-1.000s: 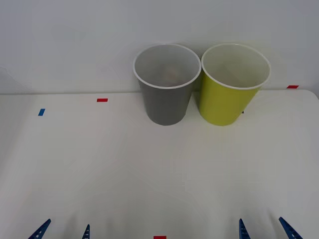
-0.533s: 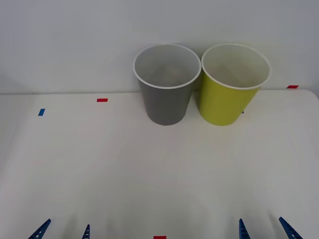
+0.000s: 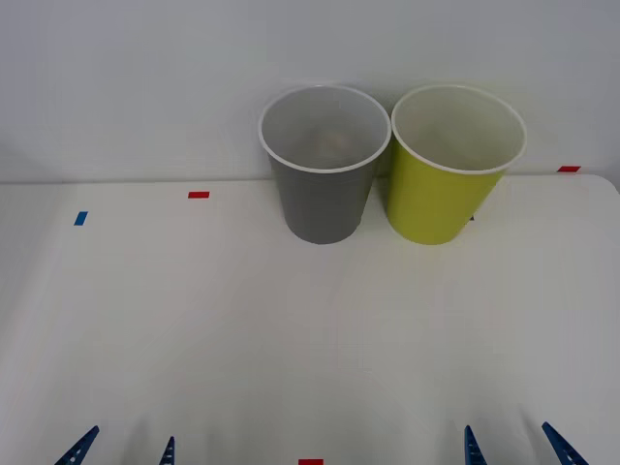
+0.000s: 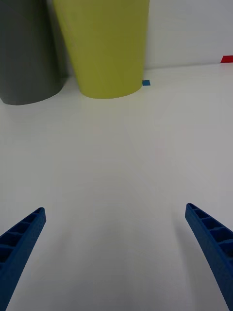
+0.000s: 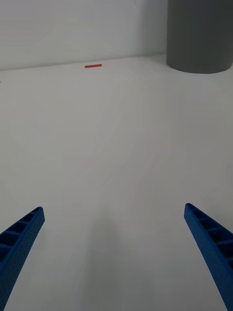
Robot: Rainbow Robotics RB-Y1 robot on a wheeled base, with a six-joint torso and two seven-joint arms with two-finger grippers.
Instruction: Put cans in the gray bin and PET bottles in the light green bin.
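Observation:
The gray bin (image 3: 325, 208) stands upright at the back middle of the white table, touching or nearly touching the light green bin (image 3: 441, 203) on its right. A faint pale shape lies deep inside the gray bin; I cannot tell what it is. The cans and PET bottles are out of view. My left gripper (image 3: 124, 448) is open at the near left edge, holding nothing. My right gripper (image 3: 513, 446) is open at the near right edge, also holding nothing. The right wrist view shows the light green bin (image 4: 104, 43) and the gray bin (image 4: 26, 58) far ahead of the right gripper (image 4: 115, 209). In the left wrist view, the gray bin (image 5: 199, 34) is far ahead of the left gripper (image 5: 113, 208).
Small tape marks lie on the table: a red mark (image 3: 199, 195) and a blue mark (image 3: 80, 218) at the back left, a red mark (image 3: 569, 169) at the back right, a red mark (image 3: 310, 462) at the near edge. A white wall rises behind the bins.

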